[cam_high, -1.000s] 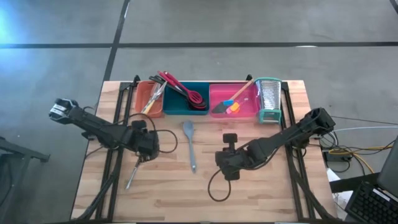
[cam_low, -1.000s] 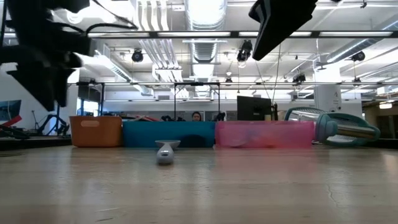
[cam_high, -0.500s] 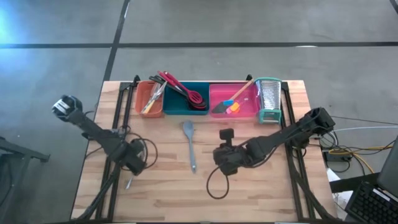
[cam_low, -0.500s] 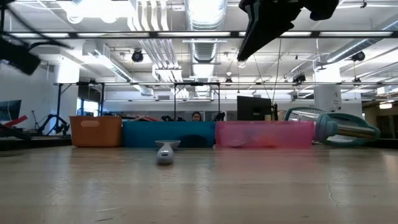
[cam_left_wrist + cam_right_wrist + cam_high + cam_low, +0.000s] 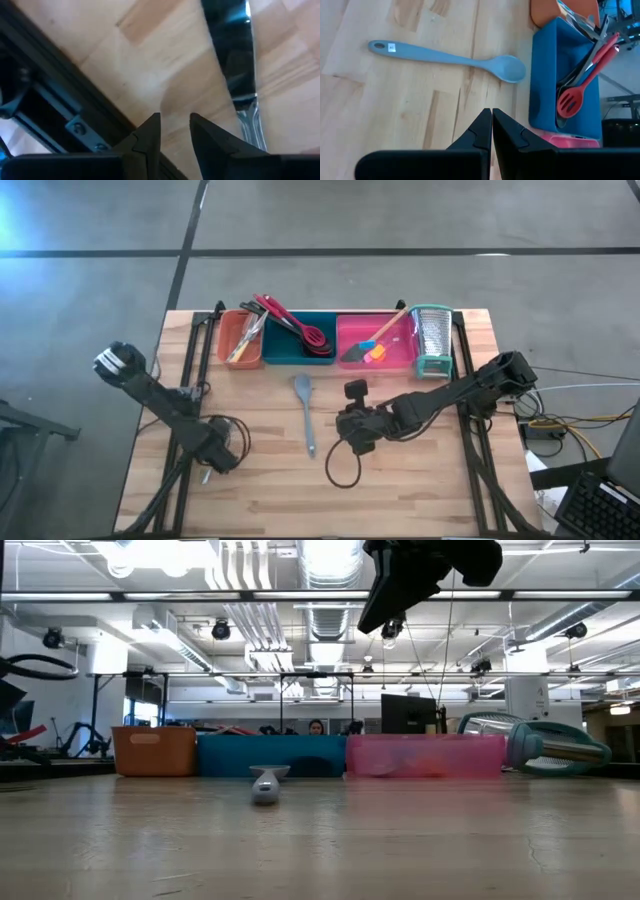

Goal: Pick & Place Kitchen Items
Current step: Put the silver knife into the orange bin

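The left gripper [image 5: 172,127] hangs low at the desk's [image 5: 420,490] 8 o'clock corner, jaws narrowly parted and empty, with a flat, shiny metal knife [image 5: 235,60] lying just ahead. The blade lies flush on the smooth wood, so the jaws may skid off it. The right gripper [image 5: 491,122], jaws clenched empty, hovers at centre near the matte grey spoon [image 5: 304,413].

Wooden table [image 5: 400,490]. Orange tray [image 5: 232,335], teal tray [image 5: 285,352], pink tray [image 5: 398,356] in a row at back edge; box grater [image 5: 432,340] just beside pink tray.
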Robot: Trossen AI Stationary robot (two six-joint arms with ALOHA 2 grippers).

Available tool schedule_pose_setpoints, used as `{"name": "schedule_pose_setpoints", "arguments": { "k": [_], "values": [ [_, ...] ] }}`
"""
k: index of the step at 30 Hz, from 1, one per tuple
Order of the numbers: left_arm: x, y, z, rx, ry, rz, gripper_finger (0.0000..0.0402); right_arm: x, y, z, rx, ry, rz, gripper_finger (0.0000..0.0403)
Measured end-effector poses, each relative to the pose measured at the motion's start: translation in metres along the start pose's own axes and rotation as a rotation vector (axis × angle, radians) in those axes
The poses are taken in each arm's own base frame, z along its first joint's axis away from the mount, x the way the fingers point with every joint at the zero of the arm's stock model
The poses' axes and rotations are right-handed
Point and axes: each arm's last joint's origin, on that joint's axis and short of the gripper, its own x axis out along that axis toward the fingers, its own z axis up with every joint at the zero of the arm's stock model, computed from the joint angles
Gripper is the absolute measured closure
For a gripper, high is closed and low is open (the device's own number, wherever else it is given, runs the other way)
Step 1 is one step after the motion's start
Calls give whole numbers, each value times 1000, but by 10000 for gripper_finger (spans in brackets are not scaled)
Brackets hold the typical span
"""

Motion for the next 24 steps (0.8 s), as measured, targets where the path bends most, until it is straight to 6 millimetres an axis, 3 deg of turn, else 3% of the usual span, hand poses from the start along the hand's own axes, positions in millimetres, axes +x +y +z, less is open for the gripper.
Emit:
{"name": "schedule_pose_setpoints", "arguments": {
  "k": [5,12,24],
  "values": [
    [8,-11,5,54,9,31,315,0,0,0,2,-3,3,394],
    [-2,-27,19,124,-5,-2,340,0,0,0,24,-4,4,394],
    [-21,-51,67,257,-258,-122,344,0,1,0,38,-5,7,394]
  ]
}}
